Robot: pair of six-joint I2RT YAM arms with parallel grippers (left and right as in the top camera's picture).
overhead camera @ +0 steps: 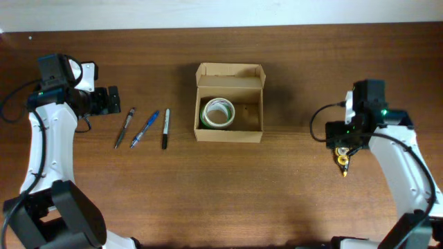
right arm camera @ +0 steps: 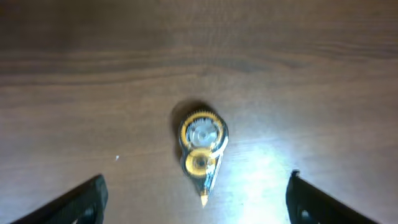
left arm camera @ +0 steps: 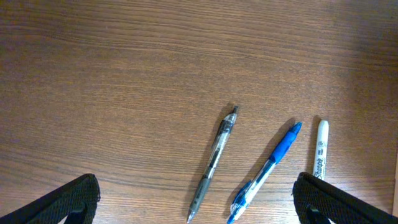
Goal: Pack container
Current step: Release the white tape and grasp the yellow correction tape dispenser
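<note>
The container (overhead camera: 228, 133) is a tan cardboard box at the table's middle, lid flap folded back, with a green-and-white tape roll (overhead camera: 218, 113) in its left half. A clear correction-tape dispenser (right arm camera: 202, 146) with yellow wheels lies flat on the table, also seen at the right (overhead camera: 342, 163). My right gripper (right arm camera: 198, 211) hovers over the dispenser, open, fingers wide on either side and not touching it; overhead the right gripper (overhead camera: 342, 149) sits just behind the dispenser. My left gripper (left arm camera: 200, 211) is open above the pens, empty, at the far left (overhead camera: 112, 100).
Left of the box lie a grey pen (left arm camera: 214, 163), a blue pen (left arm camera: 267, 171) and a white-barrelled marker (left arm camera: 319, 149), side by side. In the overhead view the grey pen and blue pen point toward the table's back, the marker toward its front.
</note>
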